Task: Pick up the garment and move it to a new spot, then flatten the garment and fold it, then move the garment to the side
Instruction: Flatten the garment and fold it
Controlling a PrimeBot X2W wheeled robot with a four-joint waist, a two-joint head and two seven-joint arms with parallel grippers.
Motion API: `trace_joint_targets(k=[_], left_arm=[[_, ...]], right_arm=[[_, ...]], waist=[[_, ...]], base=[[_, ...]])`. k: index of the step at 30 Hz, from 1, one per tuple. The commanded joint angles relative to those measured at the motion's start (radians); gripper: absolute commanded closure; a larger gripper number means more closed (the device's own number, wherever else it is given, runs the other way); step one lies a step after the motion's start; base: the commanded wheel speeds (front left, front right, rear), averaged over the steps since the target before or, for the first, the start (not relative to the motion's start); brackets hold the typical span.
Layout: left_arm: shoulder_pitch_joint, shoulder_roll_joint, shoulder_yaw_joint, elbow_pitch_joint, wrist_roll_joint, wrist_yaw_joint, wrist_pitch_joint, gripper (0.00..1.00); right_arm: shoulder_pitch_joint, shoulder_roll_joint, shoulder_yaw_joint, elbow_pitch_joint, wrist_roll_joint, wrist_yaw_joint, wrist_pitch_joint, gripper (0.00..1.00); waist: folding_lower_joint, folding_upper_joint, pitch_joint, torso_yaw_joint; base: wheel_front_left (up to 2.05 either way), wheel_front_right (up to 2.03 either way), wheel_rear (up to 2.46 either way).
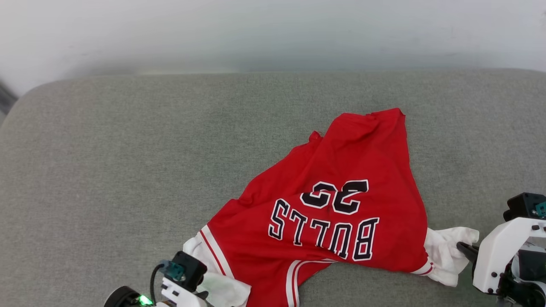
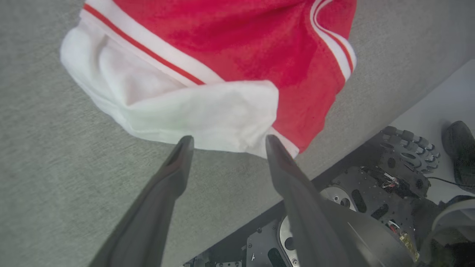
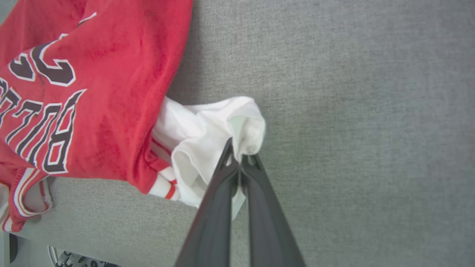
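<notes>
Garment (image 1: 341, 204) lies crumpled on the grey cushion (image 1: 128, 170), right of centre and close to the near edge. Its lettered face is up and reads upside down from the head view, with the red body narrowing toward a bunched far end.

One white sleeve sticks out toward each arm. The right sleeve (image 3: 207, 137) is clamped in the right gripper (image 3: 240, 157), whose fingers are pressed together on a fold near the cuff. The left gripper (image 2: 226, 142) stands with its fingers wide apart, their tips at the edge of the left sleeve (image 2: 200, 111), and nothing is gripped there.

The step in hand looks like taking hold of both sleeves for the lift. To do it well, the left arm should push forward until the cloth sits well between the fingers, not just at the tips, and then shut. Both arms should then rise together and level. A one-sided pull would drag the body across the cushion and twist it.

Some things stay unclear:
- I cannot tell how many layers the right fingers pinch.
- I cannot tell whether the left tips touch the cloth or hover just short of it.
- The collar and the lower face are out of sight.
- The head view's bottom edge cuts off the left fingers.
- Part of the near red edge is also cut off there.
</notes>
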Motion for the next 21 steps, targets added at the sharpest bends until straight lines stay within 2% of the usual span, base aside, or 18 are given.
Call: trace_joint_targets(k=[1,12,13,14,15,19,21], left_arm=[[-0.023,-0.013,-0.008,0.014,-0.005,-0.012,0.004,0.00],[-0.085,-0.093,-0.067,0.222,-0.049,-0.087,0.049,0.00],[-0.084,-0.095,-0.072,0.240,-0.052,-0.089,0.056,0.22],[-0.085,-0.098,-0.074,0.257,-0.057,-0.093,0.056,0.59],[-0.086,-0.104,-0.073,0.270,-0.064,-0.095,0.053,1.00],[-0.093,-0.121,-0.065,0.287,-0.058,-0.103,0.014,1.00],[-0.101,-0.119,-0.036,0.261,-0.044,-0.085,-0.043,1.00]], right_arm=[[0.006,0.006,-0.002,-0.011,-0.009,0.000,0.004,1.00],[-0.017,0.015,-0.004,-0.033,-0.007,0.000,0.007,1.00],[-0.018,0.015,-0.004,-0.032,-0.007,0.000,0.006,1.00],[-0.020,0.014,-0.005,-0.031,-0.006,0.000,0.003,1.00],[-0.022,0.014,-0.007,-0.031,-0.004,0.000,0.002,1.00],[-0.018,0.015,-0.019,-0.026,0.003,0.000,-0.006,1.00],[-0.002,0.012,-0.032,-0.023,0.005,0.000,-0.011,1.00]], waist=[[0.0000,0.0000,0.013,-0.008],[0.0000,0.0000,0.068,-0.029],[0.0000,0.0000,0.070,-0.030],[0.0000,0.0000,0.072,-0.030],[0.0000,0.0000,0.072,-0.029],[0.0000,0.0000,0.065,-0.021],[0.0000,0.0000,0.047,-0.011]], base=[[0.00,0.00,0.00],[0.00,0.00,0.00],[0.00,0.00,0.00],[0.00,0.00,0.00],[0.00,0.00,0.00],[0.00,0.00,0.00],[0.00,0.00,0.00]])
